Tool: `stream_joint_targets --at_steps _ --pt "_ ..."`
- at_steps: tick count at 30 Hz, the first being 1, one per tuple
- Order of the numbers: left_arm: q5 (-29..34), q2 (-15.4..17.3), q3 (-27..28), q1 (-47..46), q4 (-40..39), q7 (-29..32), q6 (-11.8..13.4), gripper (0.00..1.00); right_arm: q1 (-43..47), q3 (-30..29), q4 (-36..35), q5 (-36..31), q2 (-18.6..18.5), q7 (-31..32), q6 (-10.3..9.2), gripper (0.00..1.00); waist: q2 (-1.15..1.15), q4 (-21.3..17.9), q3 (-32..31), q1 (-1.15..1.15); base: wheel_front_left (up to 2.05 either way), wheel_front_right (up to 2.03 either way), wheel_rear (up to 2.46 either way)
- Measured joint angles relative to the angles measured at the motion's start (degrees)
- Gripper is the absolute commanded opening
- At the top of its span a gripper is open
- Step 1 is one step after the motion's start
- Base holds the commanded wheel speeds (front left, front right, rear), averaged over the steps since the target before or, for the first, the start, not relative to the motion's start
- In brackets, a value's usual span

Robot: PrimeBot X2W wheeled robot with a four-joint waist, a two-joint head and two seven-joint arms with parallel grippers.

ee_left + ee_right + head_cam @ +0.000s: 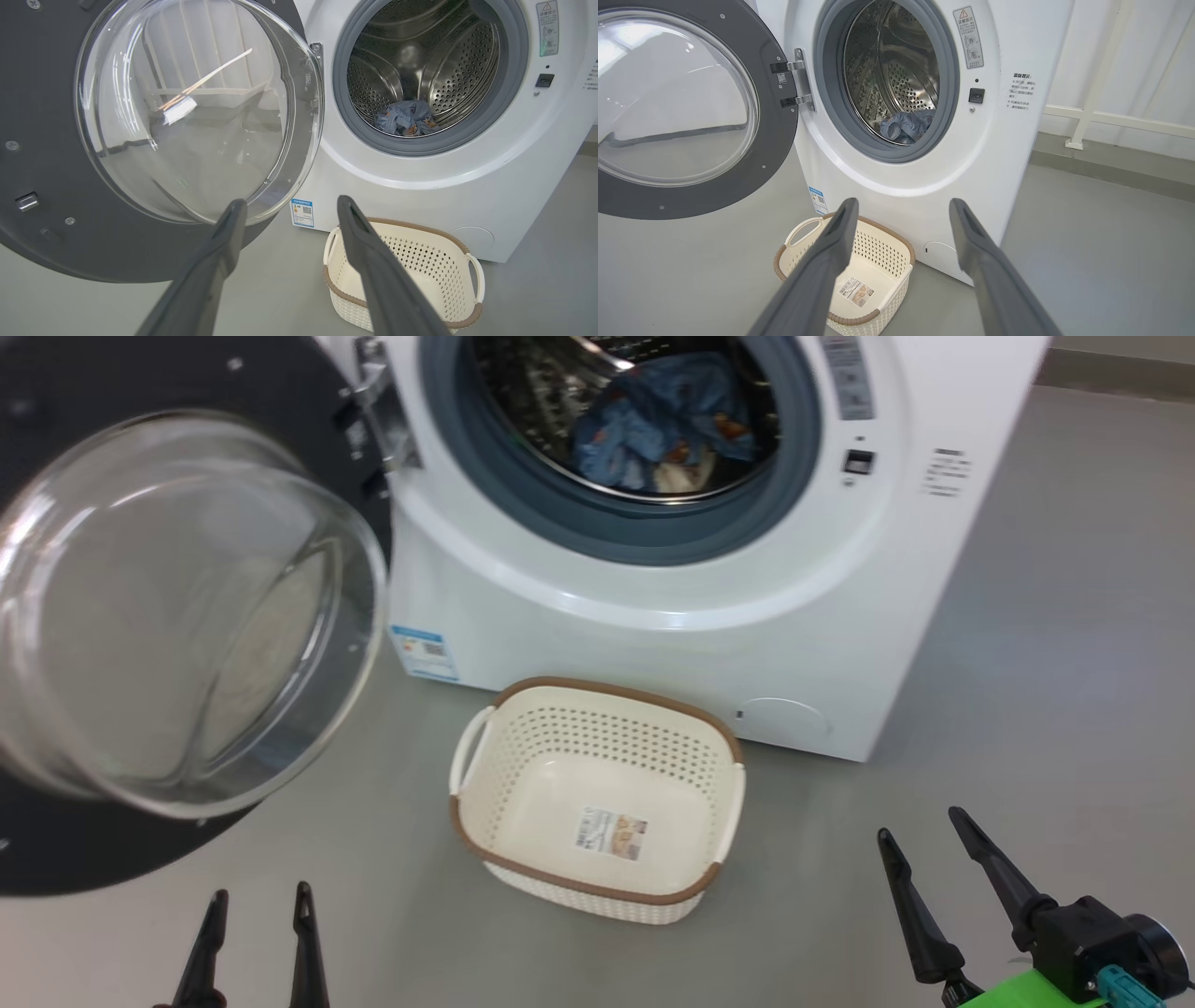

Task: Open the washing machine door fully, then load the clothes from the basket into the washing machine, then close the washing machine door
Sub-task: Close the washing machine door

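The washing machine (653,644) stands ahead with its door (177,607) swung wide open to the left, glass dome facing me. Inside the steel drum lie the clothes (663,425), light blue with orange prints, plus a cream piece (677,476); the clothes (404,119) also show in the left wrist view and the clothes (906,127) in the right. The basket (597,709) sits on the floor before the machine, holding only its label. My left gripper (260,894) is open at lower left, my right gripper (920,823) open at lower right. Both hover well above the floor, short of the basket.
Grey floor (1046,663) stretches to the right of the machine. A white railing (1111,116) and wall stand behind at the right. The open door (117,140) juts out over the floor on the left, close above my left gripper.
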Motion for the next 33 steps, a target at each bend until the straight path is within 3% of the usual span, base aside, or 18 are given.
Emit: stream_joint_targets --at_steps 13,26,27,30,31,33 --pt "1.4 -2.3 2.3 0.0 0.0 0.0 -1.9 1.00 -1.1 2.0 -0.4 0.0 -0.7 0.6 0.00 1.00 0.00 9.5 0.9 0.00 0.00 0.00 0.00" --pt "3.4 -4.3 5.4 1.0 -0.9 0.0 -3.0 1.00 -3.2 4.1 1.2 0.2 -1.6 1.0 0.00 1.00 0.00 10.4 0.6 0.00 0.00 0.00 0.00" --pt "3.5 -4.3 5.5 1.0 -0.9 0.0 -3.4 0.84 -3.2 4.1 1.3 0.3 -1.6 1.0 0.00 1.00 0.00 10.4 0.6 0.00 0.00 0.00 0.00" --pt "3.8 -4.6 5.8 1.0 -0.8 0.0 -4.0 0.11 -3.2 4.1 1.5 0.6 -1.6 1.0 0.00 1.00 0.00 10.3 0.4 0.00 0.00 0.00 0.00" --pt "3.9 -4.8 5.9 1.1 -0.8 0.0 -4.1 0.00 -3.2 4.1 1.6 0.6 -1.6 1.0 0.00 1.00 0.00 10.3 0.4 0.00 0.00 0.00 0.00" --pt "3.9 -4.9 6.0 1.4 -0.7 0.0 -4.8 0.00 -3.2 4.0 1.7 0.6 -1.6 0.9 0.00 1.00 0.00 10.3 0.2 0.00 0.00 0.00 0.00"
